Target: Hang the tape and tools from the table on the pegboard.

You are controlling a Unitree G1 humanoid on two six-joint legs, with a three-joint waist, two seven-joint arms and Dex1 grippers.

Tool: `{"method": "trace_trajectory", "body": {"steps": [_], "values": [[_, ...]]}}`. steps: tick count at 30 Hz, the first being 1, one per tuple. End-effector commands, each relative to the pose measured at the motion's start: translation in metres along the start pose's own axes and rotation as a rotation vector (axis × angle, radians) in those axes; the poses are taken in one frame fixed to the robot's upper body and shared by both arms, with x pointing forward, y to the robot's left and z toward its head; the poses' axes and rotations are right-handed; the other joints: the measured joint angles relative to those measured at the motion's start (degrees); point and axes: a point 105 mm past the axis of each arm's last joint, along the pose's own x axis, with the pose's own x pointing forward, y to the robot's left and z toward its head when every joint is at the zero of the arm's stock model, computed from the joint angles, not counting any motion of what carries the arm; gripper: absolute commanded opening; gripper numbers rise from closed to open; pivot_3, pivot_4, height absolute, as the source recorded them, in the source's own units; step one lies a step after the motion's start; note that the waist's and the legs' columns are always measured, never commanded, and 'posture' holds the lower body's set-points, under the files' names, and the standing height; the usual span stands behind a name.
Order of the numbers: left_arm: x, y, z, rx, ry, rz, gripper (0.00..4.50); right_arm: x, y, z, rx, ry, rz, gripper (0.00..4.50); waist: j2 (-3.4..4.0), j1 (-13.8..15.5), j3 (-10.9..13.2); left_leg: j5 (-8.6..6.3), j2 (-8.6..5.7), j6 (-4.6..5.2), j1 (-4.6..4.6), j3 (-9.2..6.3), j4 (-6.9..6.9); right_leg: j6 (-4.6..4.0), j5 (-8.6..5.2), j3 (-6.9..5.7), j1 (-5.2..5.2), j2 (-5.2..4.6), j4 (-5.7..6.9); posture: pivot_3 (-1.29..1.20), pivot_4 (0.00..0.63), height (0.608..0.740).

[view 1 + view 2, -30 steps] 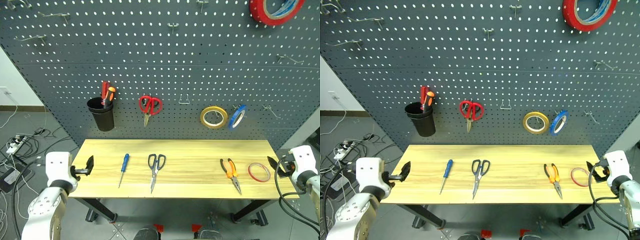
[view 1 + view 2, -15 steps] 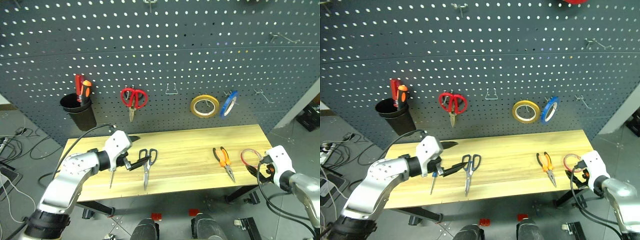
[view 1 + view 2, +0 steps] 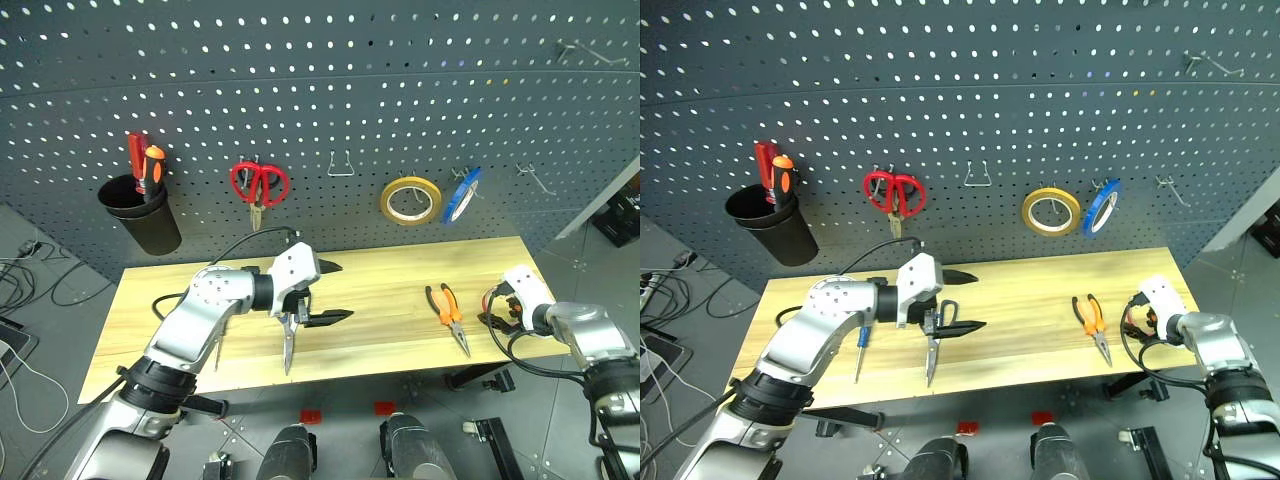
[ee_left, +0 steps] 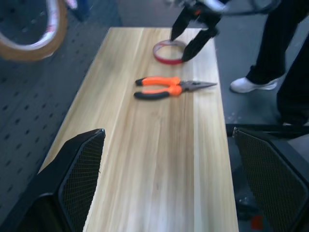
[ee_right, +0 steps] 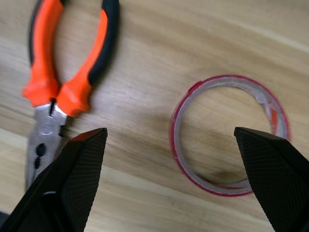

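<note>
On the light wood table [image 3: 400, 280], the thin red tape [image 5: 229, 135] ring lies flat near the right end. My right gripper [image 5: 174, 179] hangs open just above it, one finger on each side. The orange-handled pliers [image 3: 447, 312] lie just left of the tape. My left gripper [image 3: 335, 293] is open and points right over the table's middle, above the handles of the dark scissors [image 3: 930, 355]. The blue screwdriver [image 3: 859, 352] lies under my left forearm. Behind the table stands the dark grey pegboard [image 3: 400, 100].
On the pegboard hang a black cup [image 3: 140, 215] with red and orange screwdrivers, red scissors [image 3: 258, 185], a yellow tape roll [image 3: 410, 200] and a blue one [image 3: 462, 195]. Bare hooks [image 3: 340, 165] sit between them. A person's legs [image 4: 285, 48] stand beyond the table's right end.
My left arm has swung right from the table's left end to over the scissors. The right gripper has come in from the right edge and down over the tape. The camera has tilted down.
</note>
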Motion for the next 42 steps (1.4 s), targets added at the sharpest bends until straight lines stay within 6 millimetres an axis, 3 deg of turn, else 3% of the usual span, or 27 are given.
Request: {"method": "trace_trajectory", "body": {"steps": [1, 3, 6, 15, 18, 22, 25, 30, 32, 35, 38, 42], "values": [[0.013, -0.012, 0.009, 0.039, -0.022, -0.080, 4.49, 0.006, -0.003, -0.001, -0.025, 0.040, 0.005, 4.50, 0.00, -0.04, 0.91, 0.00, 0.01, 0.00, 0.01, 0.00, 0.00, 0.00, 0.00, 0.01, 0.00, -0.01, 0.02, -0.07, 0.267, 0.740], [0.018, -0.018, 0.011, 0.020, -0.027, -0.116, 4.49, 0.009, -0.006, -0.004, -0.034, 0.068, 0.000, 4.50, 0.01, -0.13, 1.69, 0.00, 0.04, 0.00, 0.00, -0.01, 0.00, 0.00, 0.00, 0.02, -0.04, -0.01, 0.10, -0.07, 0.278, 0.740], [0.023, -0.019, 0.008, 0.021, -0.015, -0.141, 4.50, 0.012, -0.008, -0.009, -0.039, 0.117, 0.001, 3.89, -0.25, -0.27, 2.55, 0.01, 0.05, 0.01, 0.00, -0.02, 0.05, 0.00, -0.01, 0.02, -0.06, -0.02, 0.22, -0.06, 0.292, 0.740], [0.032, -0.017, 0.008, 0.025, -0.031, -0.138, 4.50, 0.012, -0.005, -0.017, -0.102, 0.190, 0.053, 0.76, -0.82, -0.45, 3.35, 0.01, 0.12, 0.01, -0.02, -0.29, 0.34, 0.00, -0.01, -0.04, 0.00, -0.04, 0.40, -0.06, 0.300, 0.740], [0.036, -0.019, 0.014, 0.006, -0.064, -0.141, 4.50, -0.004, -0.020, -0.001, -0.084, 0.067, -0.018, 0.03, -0.80, -0.34, 3.51, 0.00, 0.14, 0.02, -0.09, -0.39, 0.60, 0.05, 0.02, -0.04, 0.04, -0.10, 0.46, -0.07, 0.289, 0.740], [0.040, -0.015, 0.014, 0.023, -0.066, -0.111, 4.50, -0.055, -0.038, 0.030, -0.061, -0.169, -0.233, 0.01, -0.04, 0.65, 3.80, 0.00, 0.07, 0.01, -0.35, -0.64, 0.71, 0.10, 0.02, -0.20, -0.08, -0.18, 0.53, -0.10, 0.280, 0.740], [0.046, -0.006, 0.027, 0.017, -0.126, -0.059, 4.50, -0.097, -0.017, 0.046, -0.080, -0.347, -0.377, 0.01, -0.01, 0.28, 3.80, 0.05, 0.05, -0.05, -1.26, -0.64, 0.83, 0.15, 0.02, -0.19, -1.04, -0.20, 0.79, -0.13, 0.288, 0.740], [0.055, 0.004, 0.045, 0.044, -0.192, -0.024, 4.50, -0.139, 0.031, 0.085, -0.149, -0.640, -0.511, 0.01, -0.18, -1.11, 3.91, 0.05, 0.05, -0.03, -1.24, -0.61, 0.81, 0.14, 0.02, -0.08, -1.16, -0.13, 1.02, -0.15, 0.297, 0.740], [0.058, 0.008, 0.053, 0.051, -0.221, -0.005, 4.50, -0.147, 0.035, 0.104, -0.140, -0.741, -0.538, 0.01, -0.22, -1.60, 3.95, 0.05, 0.01, -0.03, -1.08, -0.48, 0.83, 0.16, 0.01, 0.05, -1.11, -0.15, 1.10, -0.16, 0.299, 0.740], [0.062, 0.017, 0.065, 0.049, -0.264, 0.029, 4.50, -0.147, 0.026, 0.131, -0.094, -0.847, -0.546, 0.01, -0.29, -1.94, 4.02, 0.05, -0.03, -0.02, -1.00, -0.29, 0.85, 0.22, 0.05, 0.17, -1.10, -0.15, 1.10, -0.16, 0.300, 0.740], [0.066, 0.024, 0.074, 0.033, -0.292, 0.055, 4.50, -0.138, 0.013, 0.157, -0.036, -0.933, -0.527, 0.01, -0.44, -2.17, 4.16, 0.06, -0.02, -0.01, -1.01, -0.32, 0.84, 0.21, 0.05, 0.11, -1.11, -0.10, 1.08, -0.16, 0.298, 0.740], [0.072, 0.026, 0.075, 0.066, -0.275, 0.055, 4.50, -0.122, -0.015, 0.175, 0.060, -0.967, -0.530, 0.01, -0.38, -2.30, 4.28, 0.07, 0.00, -0.02, -1.09, -0.32, 0.80, 0.20, 0.05, 0.03, -1.15, -0.07, 1.01, -0.16, 0.298, 0.740]]}}
